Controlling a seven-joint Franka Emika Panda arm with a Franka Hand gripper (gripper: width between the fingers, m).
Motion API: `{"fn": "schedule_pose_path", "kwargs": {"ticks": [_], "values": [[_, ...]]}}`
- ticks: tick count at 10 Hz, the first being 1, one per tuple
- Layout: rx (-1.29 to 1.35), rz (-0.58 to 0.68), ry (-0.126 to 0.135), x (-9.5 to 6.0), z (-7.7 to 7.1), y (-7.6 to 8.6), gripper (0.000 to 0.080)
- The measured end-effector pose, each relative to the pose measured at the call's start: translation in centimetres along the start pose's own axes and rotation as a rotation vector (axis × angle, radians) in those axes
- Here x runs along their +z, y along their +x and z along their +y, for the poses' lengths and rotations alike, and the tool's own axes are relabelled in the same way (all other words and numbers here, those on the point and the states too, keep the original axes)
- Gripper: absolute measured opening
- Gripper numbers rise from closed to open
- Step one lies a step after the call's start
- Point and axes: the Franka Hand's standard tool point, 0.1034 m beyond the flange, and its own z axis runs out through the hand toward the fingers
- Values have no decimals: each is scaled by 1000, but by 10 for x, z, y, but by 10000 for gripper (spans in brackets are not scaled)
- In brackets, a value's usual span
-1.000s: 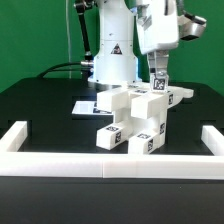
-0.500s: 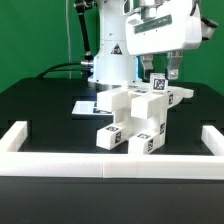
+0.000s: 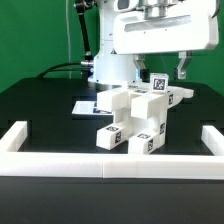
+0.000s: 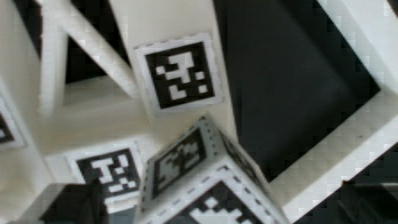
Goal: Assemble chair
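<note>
Tool [image 3: 161, 70] wide open, empty, above chair [image 3: 135, 118] | wrist: only tags [image 4: 178, 75] close-up

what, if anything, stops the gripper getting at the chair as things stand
Probably nothing, so likely yes: the gripper hangs open right above the chair, and the exterior view shows only a small tagged white block between them.

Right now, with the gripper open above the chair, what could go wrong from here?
1. The open gripper hangs close over the top of the chair; a sideways move before lifting clear might clip it.
2. The chair stands on the table with nothing visibly bracing it, so even a light knock could shift or tip it.
</note>
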Motion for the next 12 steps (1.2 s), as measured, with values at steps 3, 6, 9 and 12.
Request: {"fn": "schedule_pose_path", "kwargs": {"ticks": [3, 6, 9, 12], "values": [[-84, 1, -1, 0, 1, 1, 649], [-414, 4, -22, 1, 1, 1, 649], [-645, 3, -24, 1, 2, 2, 649], [-652, 3, -25, 1, 3, 3, 626]]}}
